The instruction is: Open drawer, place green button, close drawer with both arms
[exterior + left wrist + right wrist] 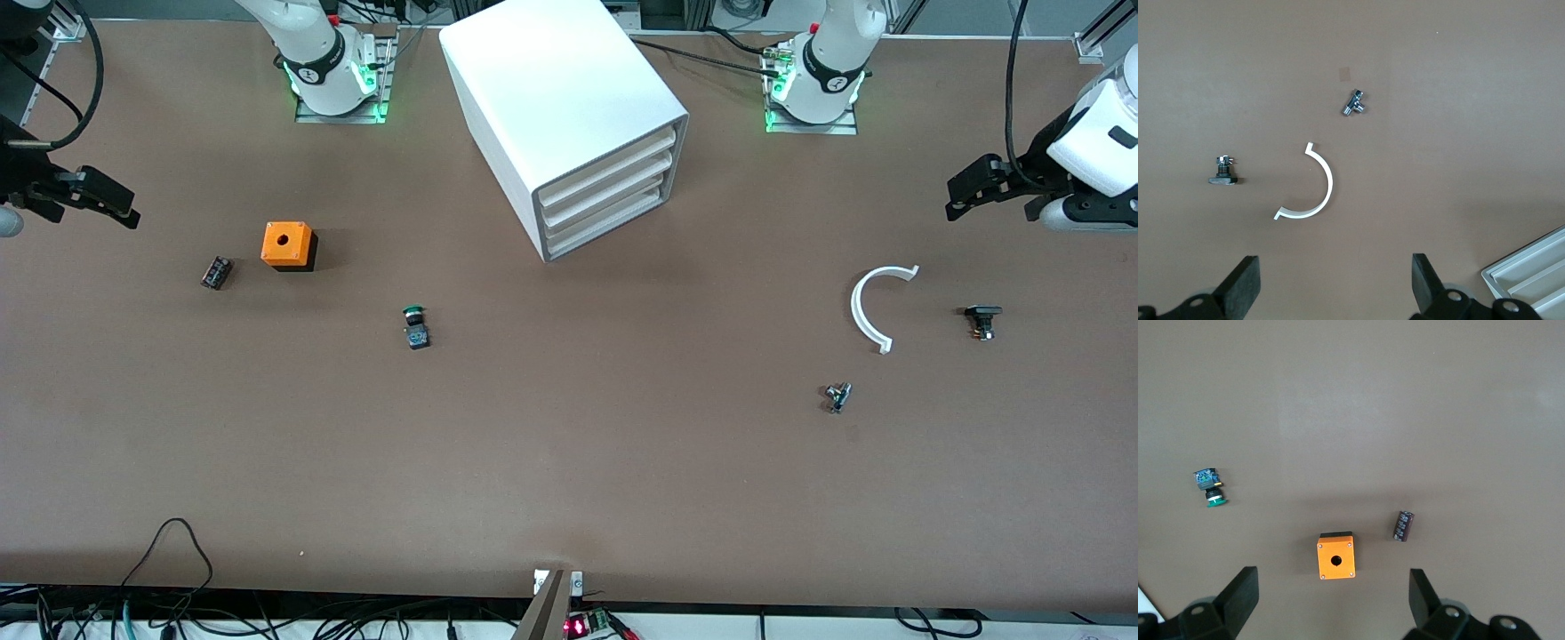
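Wrist views show spread jaws on left gripper (pixel 1331 287) and right gripper (pixel 1331 603).

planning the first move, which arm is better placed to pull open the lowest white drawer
Left, probably. The big white box cabinet turns its front toward the left arm's end, and the lowest white plastic drawer shows in the left wrist view. Both grippers, left and right, hang open, empty.

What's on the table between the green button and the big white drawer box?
Nothing. In the front view, only bare brown table lies between the button and the cabinet.
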You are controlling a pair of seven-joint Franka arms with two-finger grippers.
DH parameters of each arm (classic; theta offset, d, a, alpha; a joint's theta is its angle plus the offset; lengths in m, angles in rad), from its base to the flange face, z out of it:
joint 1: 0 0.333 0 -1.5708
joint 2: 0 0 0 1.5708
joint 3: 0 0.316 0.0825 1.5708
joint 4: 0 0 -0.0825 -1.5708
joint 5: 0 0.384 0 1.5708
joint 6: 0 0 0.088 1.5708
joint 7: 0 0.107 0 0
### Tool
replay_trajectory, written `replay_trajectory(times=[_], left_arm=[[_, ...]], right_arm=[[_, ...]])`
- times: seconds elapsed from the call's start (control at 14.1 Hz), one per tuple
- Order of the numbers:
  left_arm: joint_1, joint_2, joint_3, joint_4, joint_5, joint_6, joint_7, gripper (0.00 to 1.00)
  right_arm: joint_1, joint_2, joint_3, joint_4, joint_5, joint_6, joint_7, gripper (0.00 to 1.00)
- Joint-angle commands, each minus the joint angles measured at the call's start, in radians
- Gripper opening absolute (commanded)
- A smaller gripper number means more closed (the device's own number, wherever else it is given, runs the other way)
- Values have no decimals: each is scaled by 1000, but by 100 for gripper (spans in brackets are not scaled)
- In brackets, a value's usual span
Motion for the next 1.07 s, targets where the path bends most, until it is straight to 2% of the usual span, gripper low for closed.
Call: replay_trajectory(times=[0.0,0.28,0.5,0.71,1.0], left_arm=[[13,12,-6,23,19,-37,32,100],[14,48,-1,81,17,-47,38,100],[10,48,-3,88,17,-47,39,100],[10,53,-11,97,17,-49,33,100],[-5,83,-23,112,0,-85,36,100]], right_arm=[[-3,-31,1,-20,0,-6,-2,100],[-3,-28,-1,-16,1,-15,-8,100],[-3,-27,-2,-13,3,-18,-92,100],[-3,-24,-1,2,6,-33,-86,100],[2,27,7,37,6,-33,-92,100]])
